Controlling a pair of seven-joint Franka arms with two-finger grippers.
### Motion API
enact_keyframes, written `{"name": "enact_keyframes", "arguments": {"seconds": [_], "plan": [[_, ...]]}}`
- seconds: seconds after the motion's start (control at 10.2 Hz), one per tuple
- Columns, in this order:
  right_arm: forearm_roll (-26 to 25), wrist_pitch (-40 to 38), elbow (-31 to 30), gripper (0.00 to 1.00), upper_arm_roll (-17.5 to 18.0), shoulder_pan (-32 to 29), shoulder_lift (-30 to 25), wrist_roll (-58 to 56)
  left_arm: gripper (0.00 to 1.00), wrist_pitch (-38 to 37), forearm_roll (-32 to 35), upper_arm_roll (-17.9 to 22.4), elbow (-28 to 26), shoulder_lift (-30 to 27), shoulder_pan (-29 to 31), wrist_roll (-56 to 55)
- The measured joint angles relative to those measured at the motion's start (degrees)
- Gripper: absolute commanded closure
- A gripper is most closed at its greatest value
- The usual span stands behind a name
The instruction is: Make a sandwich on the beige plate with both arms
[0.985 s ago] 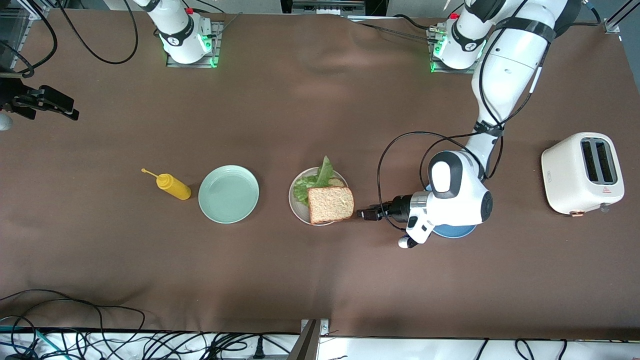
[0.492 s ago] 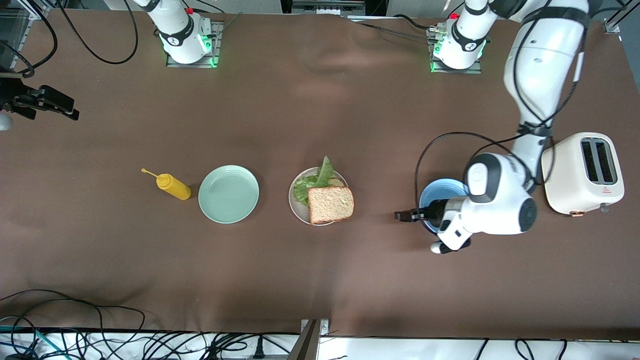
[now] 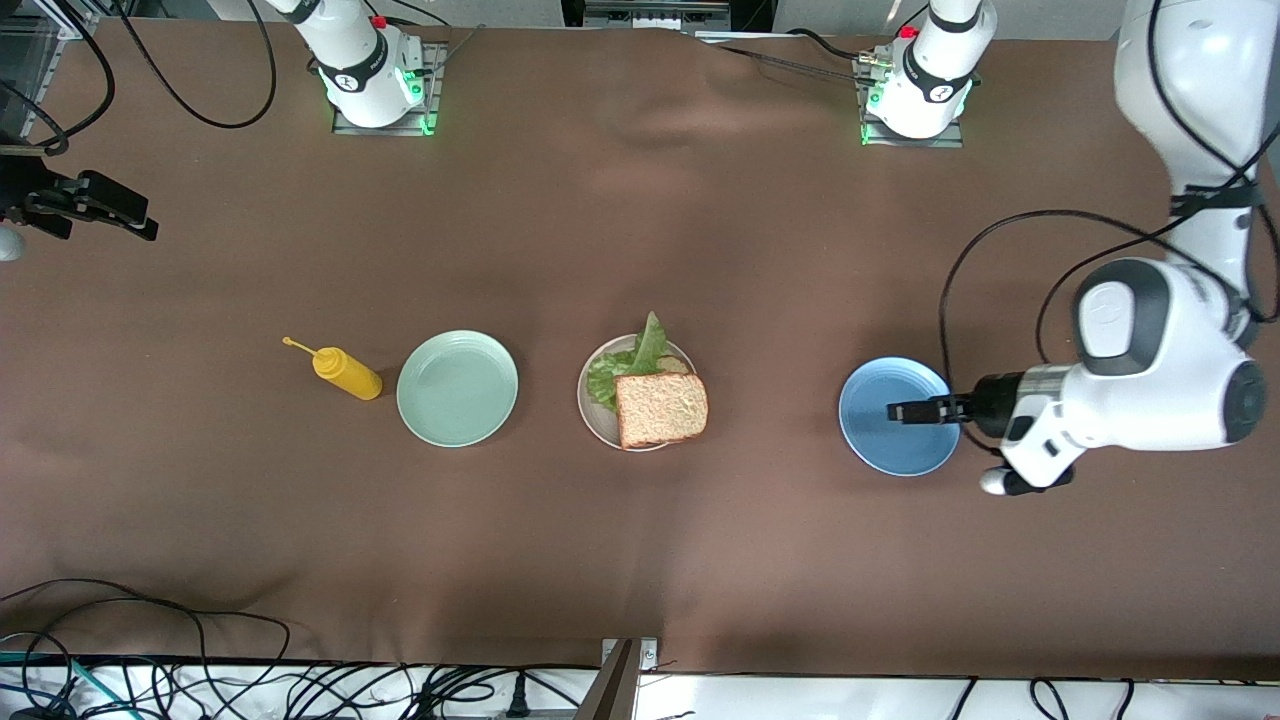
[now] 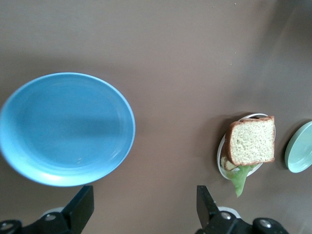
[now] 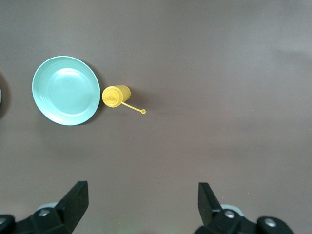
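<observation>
lettuce (image 3: 640, 352) tip points toward robot bases

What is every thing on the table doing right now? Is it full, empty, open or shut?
Beige plate: full, holds the sandwich.
Sandwich: stacked, toast on top, lettuce sticking out.
Green plate: empty.
Blue plate: empty.
Mustard bottle: standing upright beside the green plate.
Left gripper: open, empty, over the blue plate.
Right gripper: open, empty, waiting at the right arm's end of the table.
</observation>
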Motion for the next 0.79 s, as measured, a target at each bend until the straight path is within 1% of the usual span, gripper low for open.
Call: {"name": "enact_keyframes", "arguments": {"seconds": [0.3, 0.49, 0.59, 0.79], "plan": [[0.0, 0.0, 0.0, 0.0, 0.0, 0.0, 0.0, 0.0, 0.0, -5.6, 6.9, 0.0, 0.1, -4.8, 1.6, 2.2], [0.0, 0.0, 0.0, 0.0, 0.0, 0.0, 0.0, 0.0, 0.0, -8.4, 10.0, 0.8, 0.0, -8.2, 1.6, 5.4], [0.0, 0.0, 0.0, 0.0, 0.0, 0.0, 0.0, 0.0, 0.0, -9.7, 10.6, 2.0, 0.0, -10.0, 1.4, 6.8], [0.0, 0.0, 0.0, 0.0, 0.0, 0.0, 0.0, 0.0, 0.0, -12.2, 13.1, 6.5, -0.3, -13.3, -1.6, 8.5]]}}
